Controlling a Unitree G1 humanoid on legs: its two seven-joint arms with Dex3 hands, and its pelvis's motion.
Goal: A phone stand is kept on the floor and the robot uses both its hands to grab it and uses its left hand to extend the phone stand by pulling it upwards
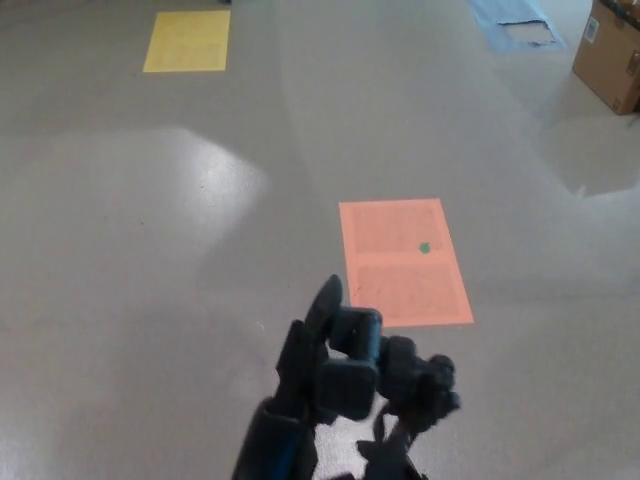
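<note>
Fingers of the left hand are beside the black clamp head of the phone stand, low in the middle of the head view, and the hand is still open at the stand's top. The hand's dark forearm rises from the bottom edge just left of centre, and one finger tip pokes up above the clamp. The stand's head is a cluster of black blocks and knobs; its pole drops out of sight at the bottom edge, partly blurred, so the lower part cannot be made out. The right hand does not show.

Beyond the stand lies a glossy grey floor with a pale patch of reflected light at left. An orange rectangle marked on the floor sits just behind the stand's head, with a small green dot on it. Farther off, a yellow rectangle lies at upper left, a blue sheet at upper right, and a cardboard box at the right edge.
</note>
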